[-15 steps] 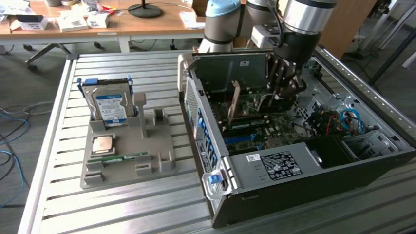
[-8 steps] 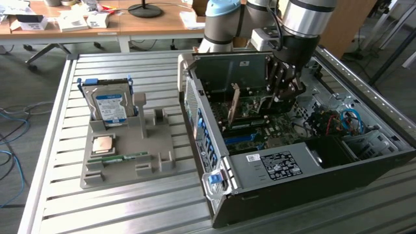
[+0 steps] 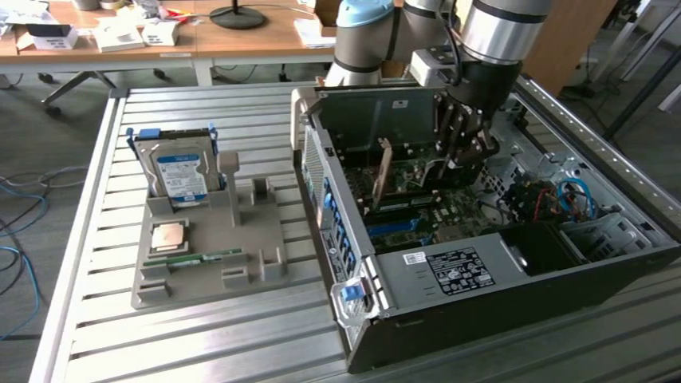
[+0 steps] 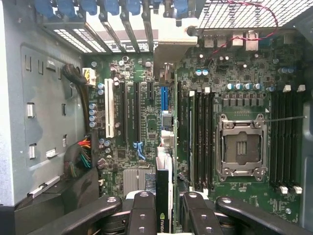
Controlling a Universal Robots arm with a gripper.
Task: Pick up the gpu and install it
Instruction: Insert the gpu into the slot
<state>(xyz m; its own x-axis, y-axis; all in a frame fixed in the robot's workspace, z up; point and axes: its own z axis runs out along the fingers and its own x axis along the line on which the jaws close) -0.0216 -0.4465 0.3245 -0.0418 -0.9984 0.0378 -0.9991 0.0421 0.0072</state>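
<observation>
The gpu (image 4: 164,188) shows edge-on in the wrist view, a thin dark card clamped between my two black fingers (image 4: 142,210). My gripper (image 4: 164,205) is shut on it. In the exterior view my gripper (image 3: 465,155) reaches down into the open computer case (image 3: 447,271), and the gpu (image 3: 410,177) hangs there with its dark face upright above the motherboard (image 3: 426,219). Below the card lie the expansion slots (image 4: 132,115) and a short blue slot (image 4: 165,98); whether the card touches a slot I cannot tell.
The empty CPU socket (image 4: 242,147) and memory slots (image 4: 200,137) lie beside the card. On the exterior view's left, a grey holder (image 3: 207,239) carries a hard drive (image 3: 181,171), a CPU chip (image 3: 171,237) and a green memory stick (image 3: 197,258). The slatted metal table (image 3: 181,335) lies around it.
</observation>
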